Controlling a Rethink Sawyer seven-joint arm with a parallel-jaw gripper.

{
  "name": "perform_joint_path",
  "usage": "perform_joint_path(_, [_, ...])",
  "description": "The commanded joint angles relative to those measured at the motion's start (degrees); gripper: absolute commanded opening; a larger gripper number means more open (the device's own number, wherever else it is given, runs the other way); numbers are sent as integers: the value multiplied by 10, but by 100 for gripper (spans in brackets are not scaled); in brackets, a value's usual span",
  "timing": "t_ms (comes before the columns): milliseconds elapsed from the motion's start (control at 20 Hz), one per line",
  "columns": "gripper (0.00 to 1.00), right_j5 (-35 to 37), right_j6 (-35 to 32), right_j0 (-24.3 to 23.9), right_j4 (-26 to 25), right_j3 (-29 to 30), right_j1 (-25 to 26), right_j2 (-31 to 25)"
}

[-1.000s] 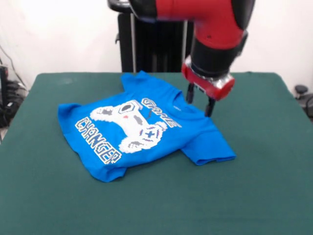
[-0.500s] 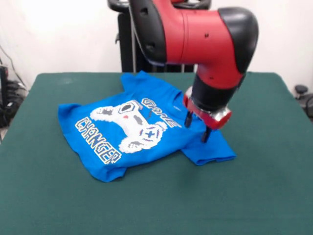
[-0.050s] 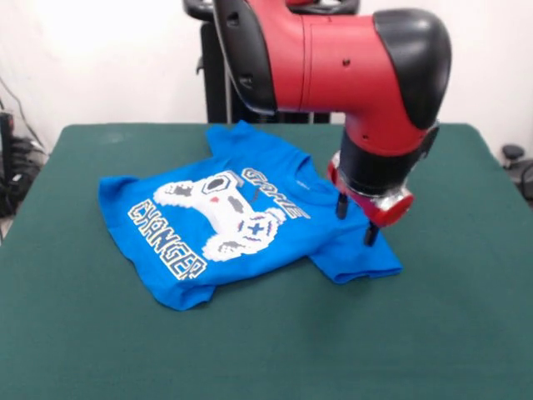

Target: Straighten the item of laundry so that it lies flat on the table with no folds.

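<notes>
The gripper (image 3: 356, 223) is held with its fingers parted and empty, over the sleeve at the 3 o'clock end of the item of laundry (image 3: 241, 217). If both layers are pinched on descent, a new fold is likely dragged in. The item of laundry is laid mid-table (image 3: 450, 333); its long axis is judged to run from 10 o'clock to 4 o'clock, neck toward 1 o'clock.
</notes>
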State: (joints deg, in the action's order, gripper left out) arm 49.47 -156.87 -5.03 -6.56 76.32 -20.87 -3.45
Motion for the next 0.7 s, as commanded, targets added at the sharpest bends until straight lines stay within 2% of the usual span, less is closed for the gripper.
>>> perform_joint_path(50, [100,57,-65,9,55,-21,-28,-28])
perform_joint_path(350, [100,65,-52,11,66,-29,-30,-23])
perform_joint_path(700, [100,11,-75,28,42,-66,35,4])
